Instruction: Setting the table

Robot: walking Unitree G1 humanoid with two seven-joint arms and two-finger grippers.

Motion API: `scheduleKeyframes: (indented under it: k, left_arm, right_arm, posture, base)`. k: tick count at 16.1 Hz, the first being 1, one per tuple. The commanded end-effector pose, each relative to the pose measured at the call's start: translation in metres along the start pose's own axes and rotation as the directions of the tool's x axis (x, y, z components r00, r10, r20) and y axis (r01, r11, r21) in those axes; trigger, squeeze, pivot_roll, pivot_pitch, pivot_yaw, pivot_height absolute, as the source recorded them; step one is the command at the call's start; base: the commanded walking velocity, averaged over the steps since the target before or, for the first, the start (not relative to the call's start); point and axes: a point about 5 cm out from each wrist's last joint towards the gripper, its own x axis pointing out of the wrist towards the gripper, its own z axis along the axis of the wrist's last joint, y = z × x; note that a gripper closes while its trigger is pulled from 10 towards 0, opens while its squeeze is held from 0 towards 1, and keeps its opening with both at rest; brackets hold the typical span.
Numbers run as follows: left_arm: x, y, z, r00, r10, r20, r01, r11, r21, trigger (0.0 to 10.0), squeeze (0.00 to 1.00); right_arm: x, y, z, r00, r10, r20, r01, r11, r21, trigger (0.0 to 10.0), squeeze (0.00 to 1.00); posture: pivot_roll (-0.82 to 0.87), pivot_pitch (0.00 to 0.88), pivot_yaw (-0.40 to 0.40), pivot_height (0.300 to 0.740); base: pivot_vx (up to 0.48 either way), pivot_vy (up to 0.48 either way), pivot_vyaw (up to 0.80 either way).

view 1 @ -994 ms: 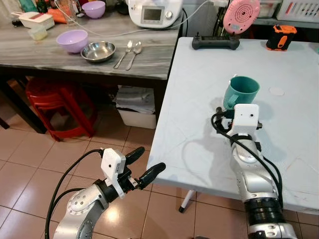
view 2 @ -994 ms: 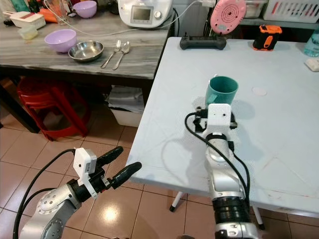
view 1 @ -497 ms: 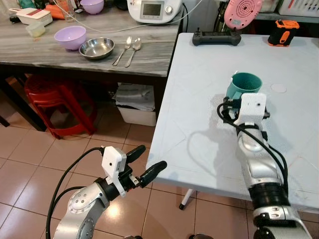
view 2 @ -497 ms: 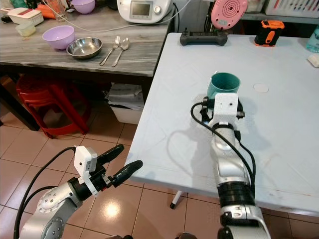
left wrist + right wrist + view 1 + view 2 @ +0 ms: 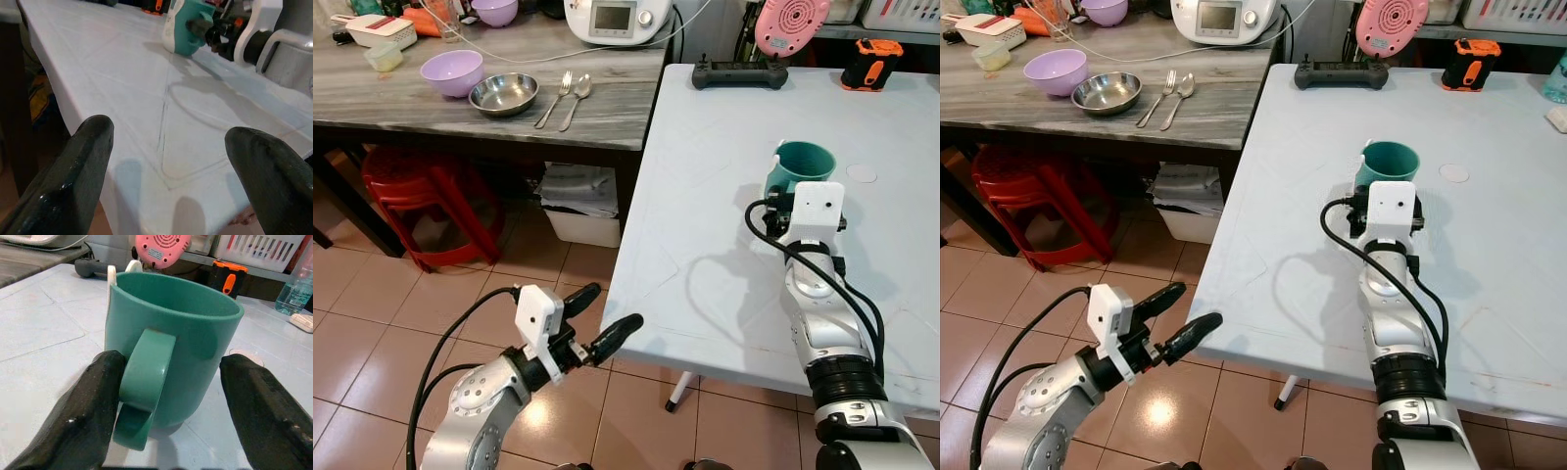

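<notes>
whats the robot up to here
The right gripper is at a teal mug standing upright on the white table, its open fingers either side of the handle, one touching it. The left gripper hangs open over the floor by the table's edge.

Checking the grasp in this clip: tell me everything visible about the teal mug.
The teal mug looks like glossy plastic or ceramic, with one loop handle facing the right gripper. It stands upright and looks empty on the white table. The gripper's fingers are spread either side; the one by the handle seems to touch it, the other stands apart.
</notes>
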Motion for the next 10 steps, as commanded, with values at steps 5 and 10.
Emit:
scheduleKeyframes:
  k: [5,10]
  left_arm:
    - [-0.0002,0.0021,0.0014,1.0,-0.002,0.01,0.002,1.0,-0.002,10.0,0.0]
    - [0.0026,0.0033,0.0022,1.0,-0.004,0.031,0.004,1.0,-0.005,10.0,0.0]
  right_arm:
    - [0.004,-0.0009,0.0031,1.0,-0.017,0.019,0.017,1.0,-0.003,0.0,0.0]
    - [0.0067,-0.0014,0.0048,0.999,-0.02,0.029,0.02,1.0,-0.002,0.0,0.0]
  posture:
    - [-0.08,0.122,0.063,0.74]
    - [-0.09,0.108,0.061,0.74]
  base:
    - [0.0,0.0,0.0]
    - [0.0,0.0,0.0]
